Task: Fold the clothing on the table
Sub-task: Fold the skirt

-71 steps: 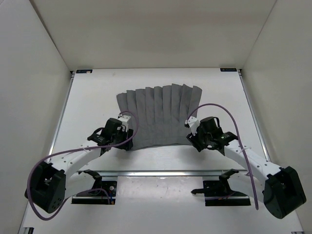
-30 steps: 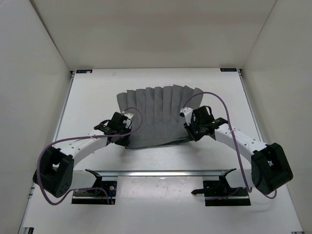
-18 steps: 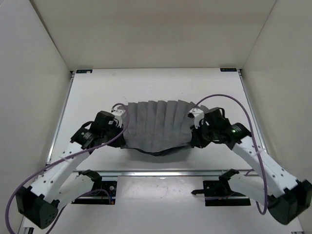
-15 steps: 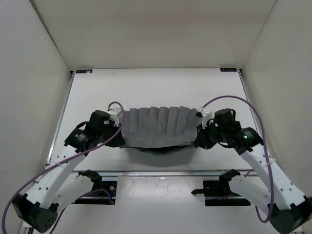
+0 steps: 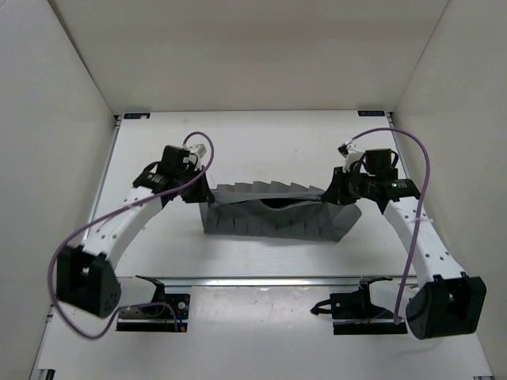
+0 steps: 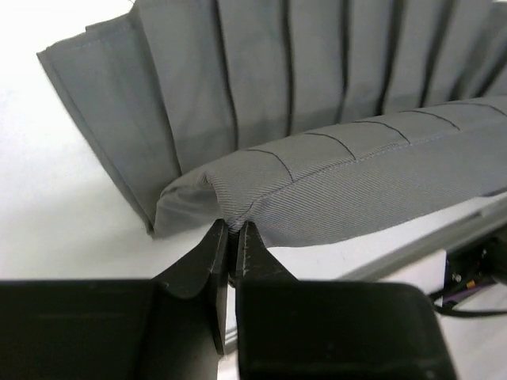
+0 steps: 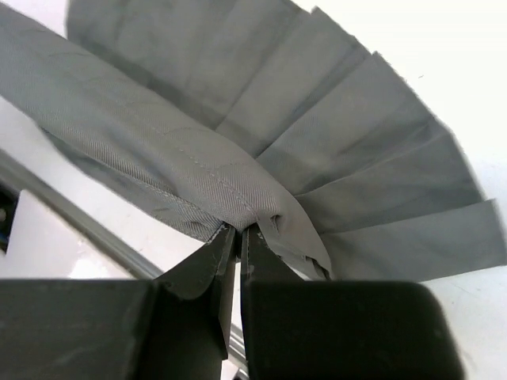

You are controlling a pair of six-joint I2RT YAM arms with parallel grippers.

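Observation:
The clothing, a grey pleated skirt, lies across the middle of the white table, its thick band lifted and doubled over the pleats. My left gripper is shut on the band's left end. My right gripper is shut on the band's right end. The left wrist view shows the black fingertips of the left gripper pinching the rolled band of the clothing, with the pleats lying flat beyond. In the right wrist view the right gripper pinches the band's corner of the clothing above the fanned pleats.
A metal rail runs along the table's near edge, with two black mounts in front of it. White walls close in the left, right and far sides. Purple cables loop off both arms.
Both grippers have risen from the skirt's near corners and carried the band toward the far side. The skirt has gone from flat and fan-shaped to doubled over itself.

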